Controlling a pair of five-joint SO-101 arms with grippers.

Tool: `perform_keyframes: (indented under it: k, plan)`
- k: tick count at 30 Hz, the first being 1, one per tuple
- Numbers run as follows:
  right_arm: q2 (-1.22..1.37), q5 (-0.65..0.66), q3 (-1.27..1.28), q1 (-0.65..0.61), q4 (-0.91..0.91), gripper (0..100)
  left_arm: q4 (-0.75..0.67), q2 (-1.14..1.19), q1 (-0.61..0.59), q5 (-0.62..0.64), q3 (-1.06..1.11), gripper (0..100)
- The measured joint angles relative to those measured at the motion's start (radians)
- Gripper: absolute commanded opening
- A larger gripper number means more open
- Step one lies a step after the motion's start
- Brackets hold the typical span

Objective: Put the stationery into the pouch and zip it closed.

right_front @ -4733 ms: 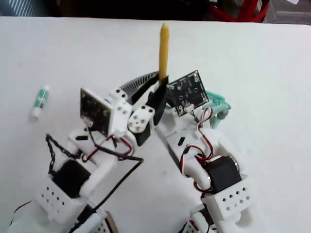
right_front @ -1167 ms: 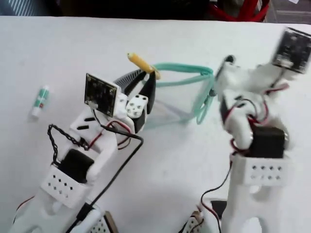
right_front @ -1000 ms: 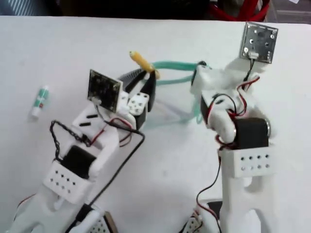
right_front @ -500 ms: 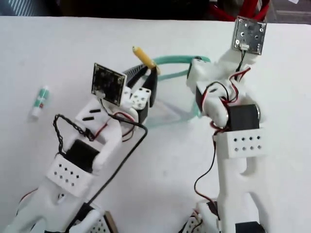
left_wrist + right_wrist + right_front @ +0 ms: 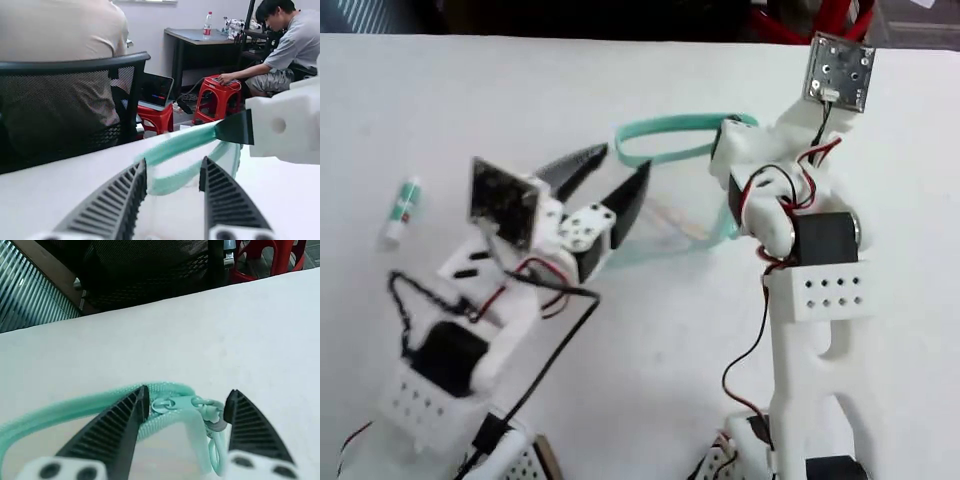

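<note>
The clear pouch with its teal zip rim (image 5: 665, 140) lies open at the middle of the table. My left gripper (image 5: 626, 157) stands open just in front of the rim (image 5: 180, 145) with nothing between its fingers. My right gripper (image 5: 189, 391) is open at the pouch's right end. The teal zip pull (image 5: 175, 403) lies between its fingers, and one dark finger (image 5: 235, 127) touches the rim. A white and green glue stick (image 5: 402, 208) lies on the table far to the left of the left arm.
A black mesh chair (image 5: 75, 100) stands just beyond the table's far edge, with red stools (image 5: 220, 97) behind it. The left arm's black cable (image 5: 555, 350) trails toward the front edge. The table beyond the pouch is bare white.
The left gripper has opened and drawn back to the left, and the yellow pencil it held is gone from its fingers. The right arm has swung in to the pouch's right end.
</note>
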Motion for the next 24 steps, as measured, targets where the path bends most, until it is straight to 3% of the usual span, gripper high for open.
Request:
perform_keyframes:
  k: [3,10,16,24]
  plan:
    - [0.0,0.0,0.018,-0.006,0.0,23.8,0.124,-0.052,-0.089,-0.04,-0.098,18]
    - [0.0,0.0,0.02,-0.003,0.0,23.8,0.362,0.018,-0.52,-0.173,-0.209,18]
    - [-0.002,0.0,0.034,-0.002,0.0,23.8,0.514,0.404,-0.657,-0.465,-0.35,18]
    - [-0.002,0.0,0.034,-0.003,0.0,23.8,0.833,1.1,-0.872,-0.595,-0.933,18]
